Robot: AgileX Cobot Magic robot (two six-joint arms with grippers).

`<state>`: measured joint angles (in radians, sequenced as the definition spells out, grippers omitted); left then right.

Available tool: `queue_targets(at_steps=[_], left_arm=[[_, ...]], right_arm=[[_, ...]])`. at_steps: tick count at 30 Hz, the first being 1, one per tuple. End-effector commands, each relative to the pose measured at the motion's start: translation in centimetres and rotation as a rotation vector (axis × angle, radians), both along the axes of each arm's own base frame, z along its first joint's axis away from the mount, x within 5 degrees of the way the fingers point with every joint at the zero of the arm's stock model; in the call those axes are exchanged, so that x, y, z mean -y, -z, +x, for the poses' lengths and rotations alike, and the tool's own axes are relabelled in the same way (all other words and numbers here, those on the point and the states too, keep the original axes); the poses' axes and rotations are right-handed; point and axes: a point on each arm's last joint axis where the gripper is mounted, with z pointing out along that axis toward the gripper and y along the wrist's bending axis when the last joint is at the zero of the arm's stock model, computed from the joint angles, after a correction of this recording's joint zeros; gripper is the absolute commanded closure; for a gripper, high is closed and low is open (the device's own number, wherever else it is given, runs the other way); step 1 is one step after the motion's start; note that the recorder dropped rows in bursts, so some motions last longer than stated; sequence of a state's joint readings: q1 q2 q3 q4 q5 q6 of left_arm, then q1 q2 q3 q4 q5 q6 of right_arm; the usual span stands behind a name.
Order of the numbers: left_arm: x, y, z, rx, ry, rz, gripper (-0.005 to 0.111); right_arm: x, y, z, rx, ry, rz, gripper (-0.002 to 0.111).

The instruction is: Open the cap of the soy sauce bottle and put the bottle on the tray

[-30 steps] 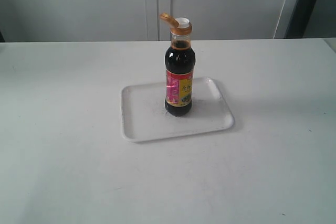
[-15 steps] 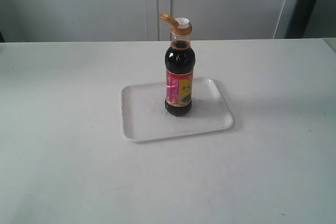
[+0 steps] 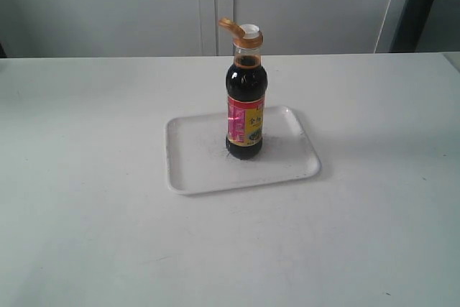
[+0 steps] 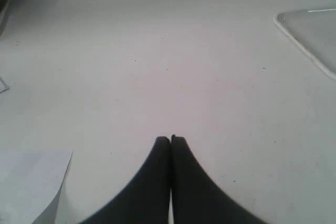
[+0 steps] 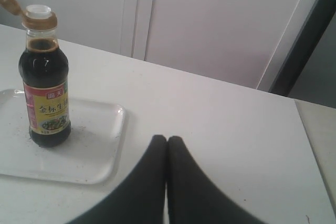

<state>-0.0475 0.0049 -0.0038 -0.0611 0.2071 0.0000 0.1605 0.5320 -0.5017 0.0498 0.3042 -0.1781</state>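
Note:
The soy sauce bottle [image 3: 246, 113] stands upright near the middle of the white tray [image 3: 194, 159] on the table. Its golden-brown cap [image 3: 231, 28] is flipped open to one side, baring the white spout [image 3: 249, 30]. The right wrist view shows the bottle [image 5: 45, 93] on the tray [image 5: 94, 150], with the cap [image 5: 10, 2] hinged back. My right gripper [image 5: 167, 139] is shut and empty over bare table, well clear of the tray. My left gripper [image 4: 170, 139] is shut and empty too, and only a corner of the tray [image 4: 310, 32] shows in its view. Neither gripper appears in the exterior view.
White cabinet doors [image 3: 215, 5] stand behind the table. A sheet of white paper [image 4: 31, 182] lies on the table close to my left gripper. A dark upright edge [image 3: 420, 5] rises at the back right.

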Motion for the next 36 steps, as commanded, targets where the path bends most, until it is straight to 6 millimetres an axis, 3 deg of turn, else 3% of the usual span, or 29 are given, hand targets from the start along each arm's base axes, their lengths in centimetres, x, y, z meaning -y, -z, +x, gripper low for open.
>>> queue_targets(at_steps=[1,36], left_arm=[[0.04,0.12,-0.03,-0.003,0.000,-0.012,0.107],[0.03,0.09,-0.02,0.001,-0.001,-0.012,0.107]], right_arm=[[0.04,-0.03,-0.08,0.009,0.004,0.008,0.108],[0.16,-0.41,-0.04,0.045,0.025,0.048,0.108]])
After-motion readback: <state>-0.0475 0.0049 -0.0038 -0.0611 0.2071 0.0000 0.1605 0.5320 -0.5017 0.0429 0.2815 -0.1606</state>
